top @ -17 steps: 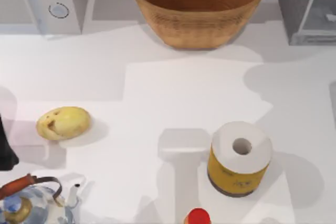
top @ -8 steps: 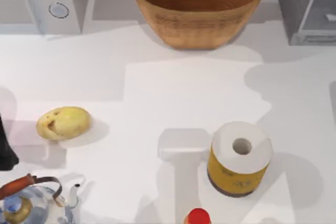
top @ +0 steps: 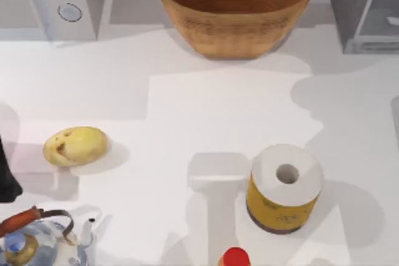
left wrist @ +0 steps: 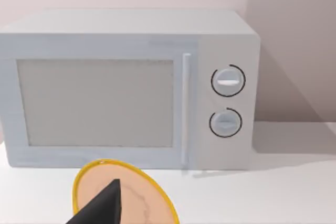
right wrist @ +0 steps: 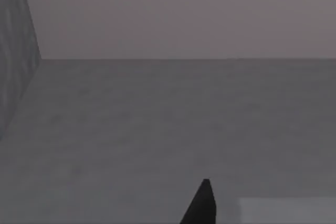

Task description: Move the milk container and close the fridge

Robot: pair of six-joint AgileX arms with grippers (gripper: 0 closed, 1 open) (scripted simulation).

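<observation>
The fridge (top: 350,5) stands at the table's far right corner, its speckled dark-grey side toward the middle and its pale grey front (top: 381,15) running off the picture's right edge. The milk container is out of view. My left arm (top: 6,179) is a dark shape at the table's left edge, beside the potato (top: 75,146). In the left wrist view a dark tip of my left gripper (left wrist: 102,207) points toward the white microwave (left wrist: 131,93). A dark tip of my right gripper (right wrist: 202,204) hangs before plain grey surfaces, with the fridge's speckled grey wall (right wrist: 13,51) to one side.
A large woven basket (top: 235,10) sits at the back centre and the microwave (top: 59,1) at the back left. A paper roll with a yellow wrapper (top: 285,188) stands front right. A kettle (top: 37,241) and a red cap (top: 235,257) lie at the front edge.
</observation>
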